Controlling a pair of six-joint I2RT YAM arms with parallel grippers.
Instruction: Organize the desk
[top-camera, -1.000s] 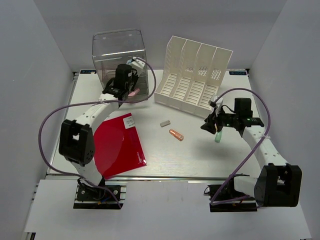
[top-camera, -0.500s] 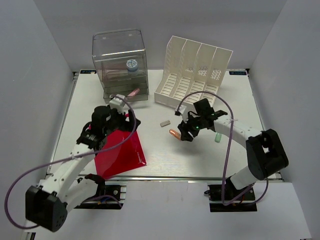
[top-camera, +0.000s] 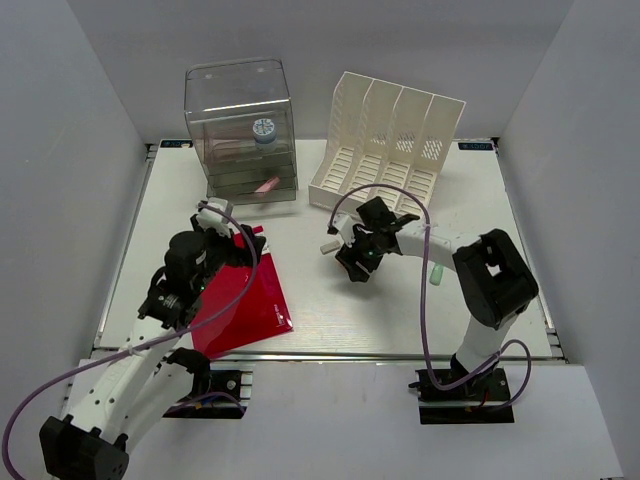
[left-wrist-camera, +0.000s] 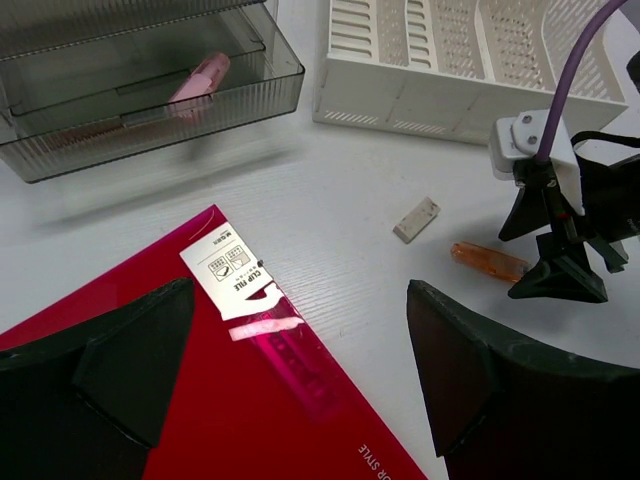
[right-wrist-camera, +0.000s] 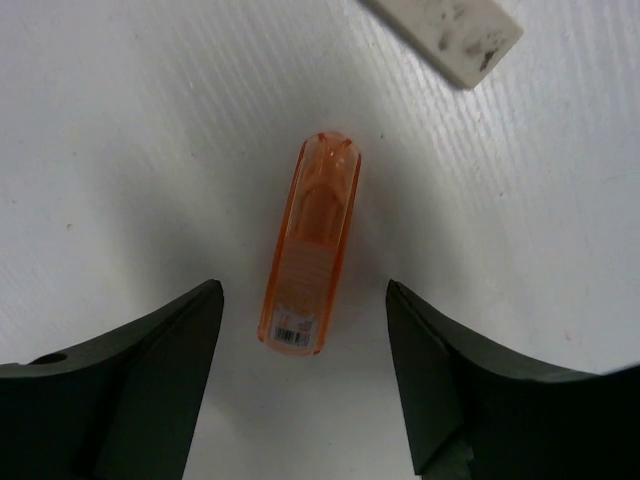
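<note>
Orange tube (right-wrist-camera: 310, 240) mid-frame, long axis vertical, between spread fingers of right gripper (right-wrist-camera: 302, 290); untouched, flat on desk (right-wrist-camera: 120, 120).

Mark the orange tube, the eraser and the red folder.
orange tube (right-wrist-camera: 308, 250): right wrist view, middle of body
eraser (left-wrist-camera: 416, 219): left wrist view, top face
red folder (top-camera: 262, 300): top external view, bare cover

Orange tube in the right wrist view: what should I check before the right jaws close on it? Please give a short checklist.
1. Right jaws open: ok.
2. Orange tube centred between them: ok.
3. Grey eraser apart from the tube: ok.
4. Jaws low enough to grip: cannot tell.
5. Left jaws open, over the red folder, away from the tube: ok.
</note>
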